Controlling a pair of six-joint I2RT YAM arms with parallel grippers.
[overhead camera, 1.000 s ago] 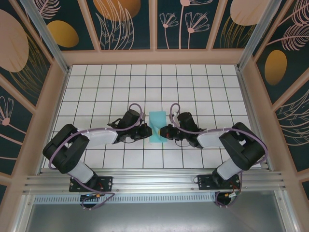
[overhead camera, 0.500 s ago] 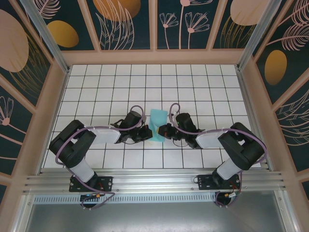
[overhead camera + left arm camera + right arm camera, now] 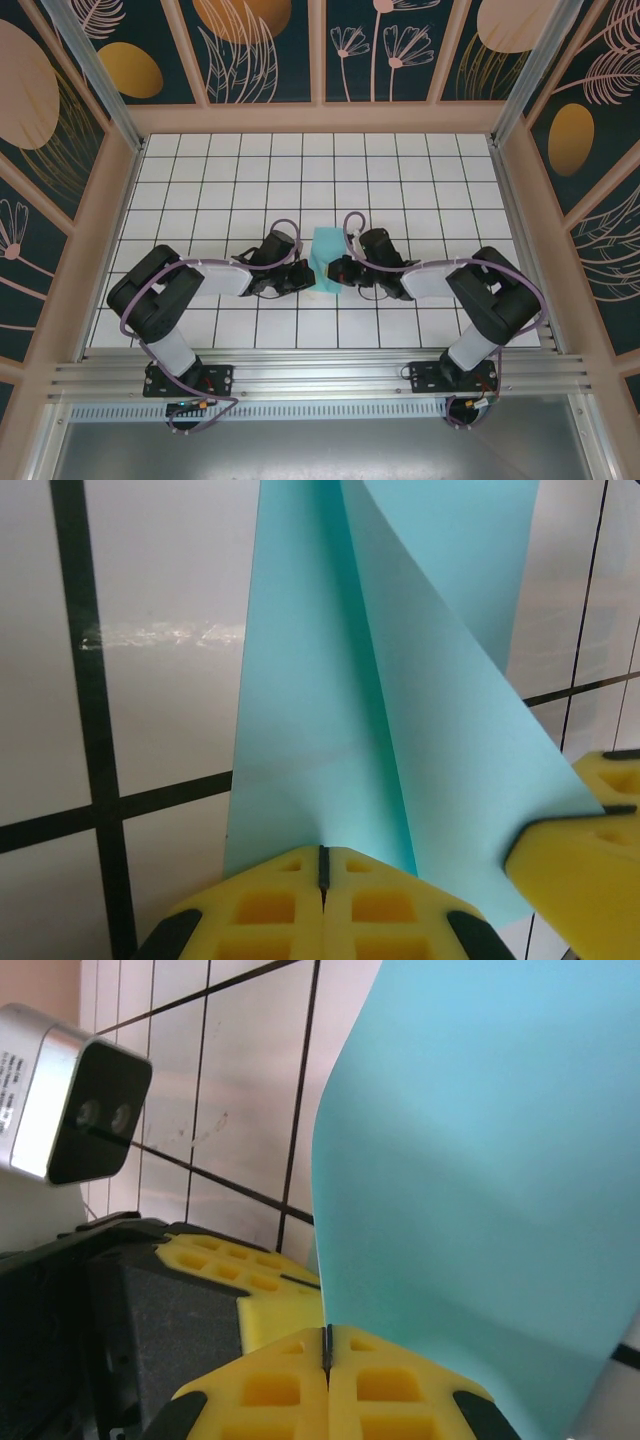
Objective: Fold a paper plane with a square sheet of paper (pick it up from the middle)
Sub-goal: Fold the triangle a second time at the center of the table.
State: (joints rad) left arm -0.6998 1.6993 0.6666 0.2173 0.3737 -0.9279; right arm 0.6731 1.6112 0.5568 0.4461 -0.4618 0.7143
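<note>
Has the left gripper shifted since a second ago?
Yes, slightly. Against the grid lines of the tiled tabletop, the left gripper has edged rightward toward the sheet of paper, its elbow swinging inward too.

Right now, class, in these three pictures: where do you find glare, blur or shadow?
Left wrist: a glare streak on the table left of the paper, grid lines soft. Right wrist: yellow fingertips slightly blurred. Top external: even light, sharp, faint shadows under the arms.

White grid-tile table [image 3: 200, 160] w/ dark floral wall panels [image 3: 270, 50] (peach frames [image 3: 318, 50]), even light.
</note>
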